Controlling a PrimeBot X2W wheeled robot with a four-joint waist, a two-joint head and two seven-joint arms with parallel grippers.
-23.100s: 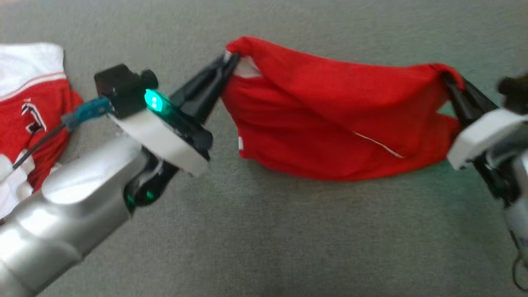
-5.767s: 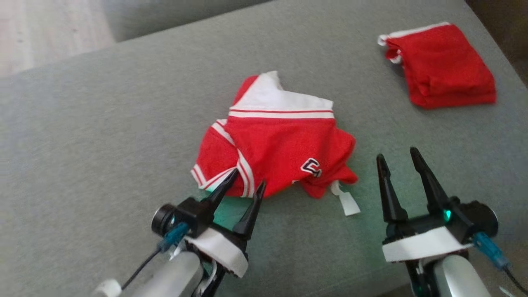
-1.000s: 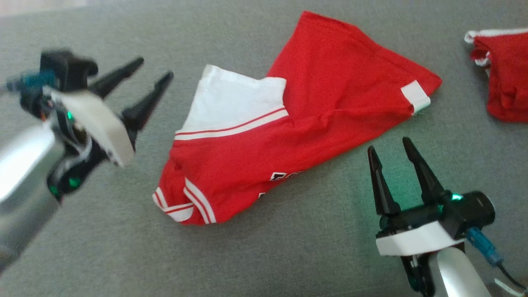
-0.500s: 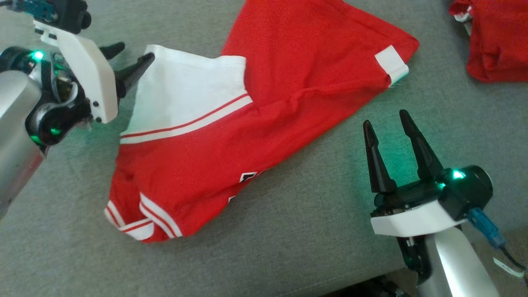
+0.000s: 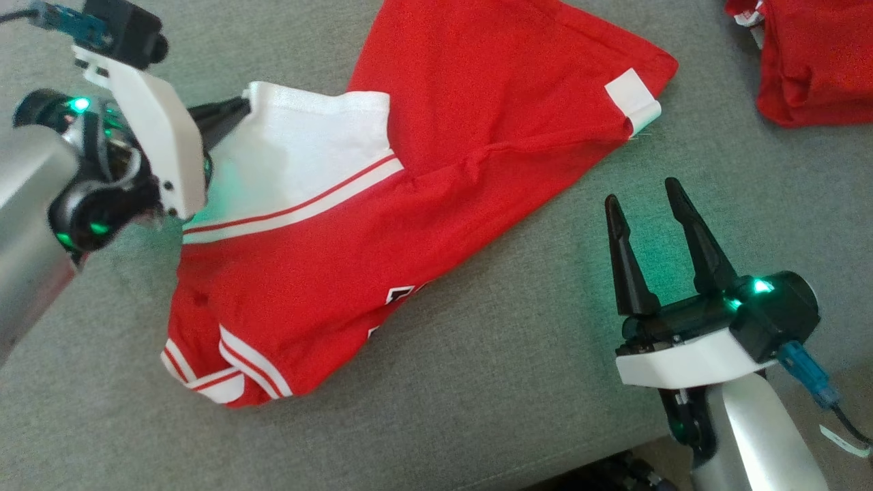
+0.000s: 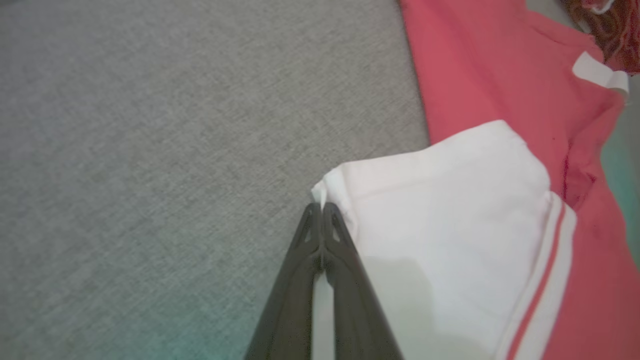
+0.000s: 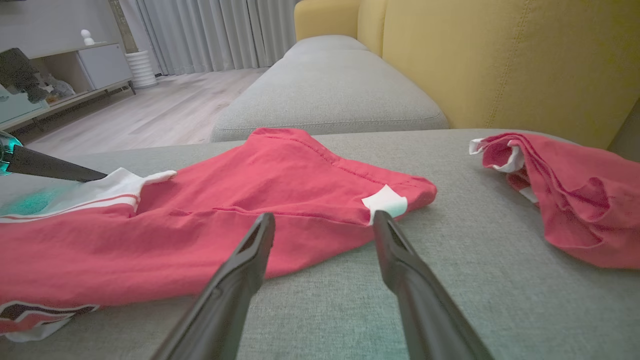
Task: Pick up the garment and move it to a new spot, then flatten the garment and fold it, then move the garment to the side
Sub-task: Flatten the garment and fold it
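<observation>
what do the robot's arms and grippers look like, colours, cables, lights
Each arm has a glossy silver-grey forearm ending in a white wrist plate. The left gripper and right gripper each carry two long, tapering black fingers. A black camera block sits on each wrist, with a blue cable connector plugged in and small green lights glowing nearby.

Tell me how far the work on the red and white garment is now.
Done: the garment lies spread but wrinkled on the grey cushion. In hand: the left gripper is shut on its white corner. Left: the right gripper is open and empty; flattening, folding and moving aside remain.
</observation>
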